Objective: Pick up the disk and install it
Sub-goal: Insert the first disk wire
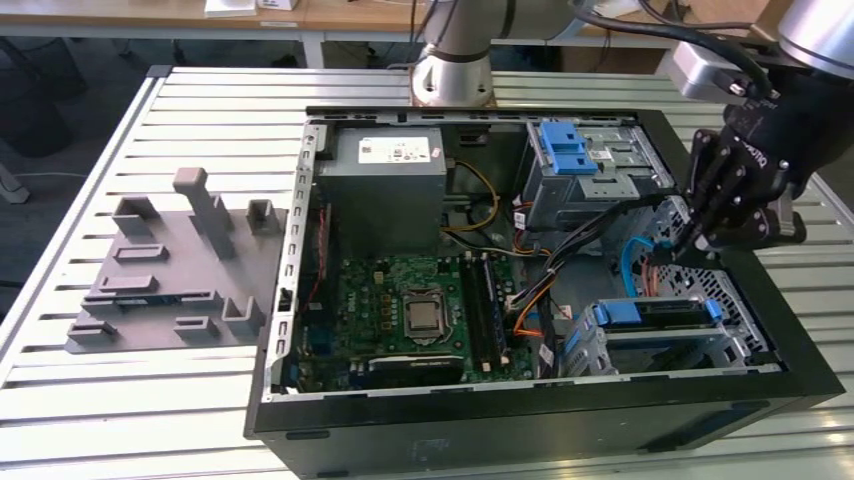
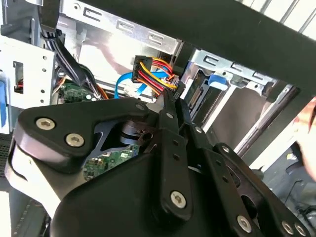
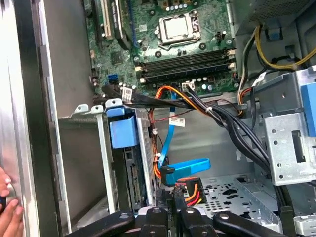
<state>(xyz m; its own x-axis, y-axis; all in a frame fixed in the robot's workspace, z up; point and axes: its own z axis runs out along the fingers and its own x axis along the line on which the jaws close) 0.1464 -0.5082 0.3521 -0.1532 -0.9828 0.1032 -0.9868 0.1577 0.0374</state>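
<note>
Your open computer case [image 1: 534, 415] sits on the slatted table [image 1: 120, 400]. Inside it you have the grey power supply box [image 1: 380, 165], the green motherboard [image 1: 400, 300], an upper drive cage [image 1: 594, 180] with a blue latch [image 1: 567, 145], and a lower drive cage [image 1: 674, 345] at the exterior view's right. The disk [image 1: 650, 312] stands on edge in that lower cage, with its blue rails at both ends. You cannot tell how far in it is seated.

The gripper [image 1: 687, 245] reaches down into the case between the two cages, just beside the disk and not holding it. In both wrist views its fingers are drawn together. In the second wrist view the gripper [image 2: 174, 96] has its tips right at the black plug [image 2: 170, 91] of a red, yellow and black wire bundle [image 2: 153, 74]. They pinch that plug. In the first wrist view the gripper [image 3: 173, 200] sits just beside a blue flat cable [image 3: 185, 167].

A grey moulded fixture [image 1: 160, 270] lies on the table beside the case. A person's fingers [image 3: 7, 215] rest at the case's outer edge, cut off by the frame.
</note>
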